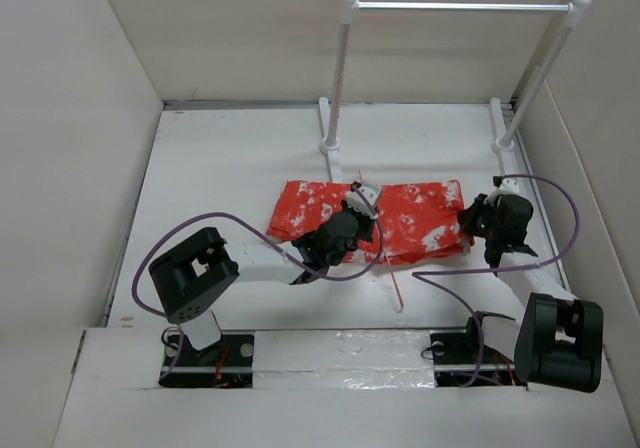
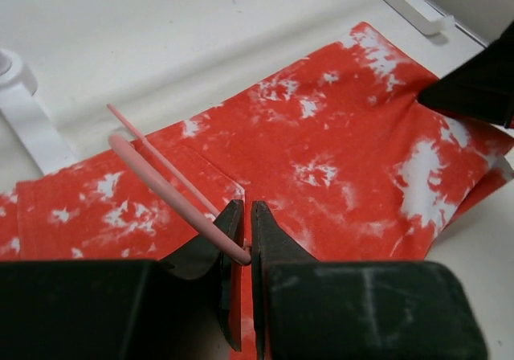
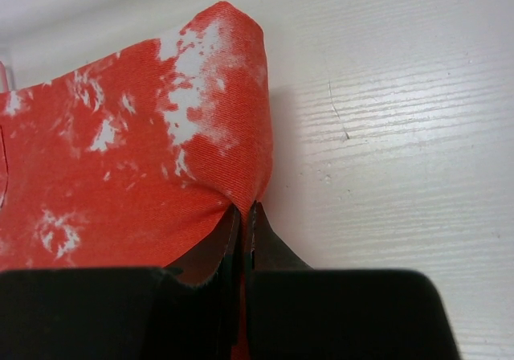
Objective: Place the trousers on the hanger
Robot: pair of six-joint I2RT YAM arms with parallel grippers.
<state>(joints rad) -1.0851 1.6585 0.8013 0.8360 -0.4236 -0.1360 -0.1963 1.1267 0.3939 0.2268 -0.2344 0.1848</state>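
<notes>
The orange-red trousers [image 1: 420, 218] with white splotches lie folded flat in the middle of the table. My left gripper [image 1: 362, 208] is over their middle and is shut on the pink wire of the hanger [image 2: 161, 183], close to its fingertips [image 2: 233, 215]. A stretch of the hanger [image 1: 396, 286] sticks out past the trousers' near edge; most of it is hidden. My right gripper [image 1: 466, 220] is at the trousers' right end and is shut on a pinched fold of the cloth [image 3: 233, 135]. The left wrist view shows the trousers [image 2: 337, 151] and the right gripper [image 2: 474, 87] at their far corner.
A white rail [image 1: 460, 6] on two posts stands at the back, its feet [image 1: 330, 146] just behind the trousers. White walls close in the left, right and back. A purple cable [image 1: 560, 218] loops beside the right arm.
</notes>
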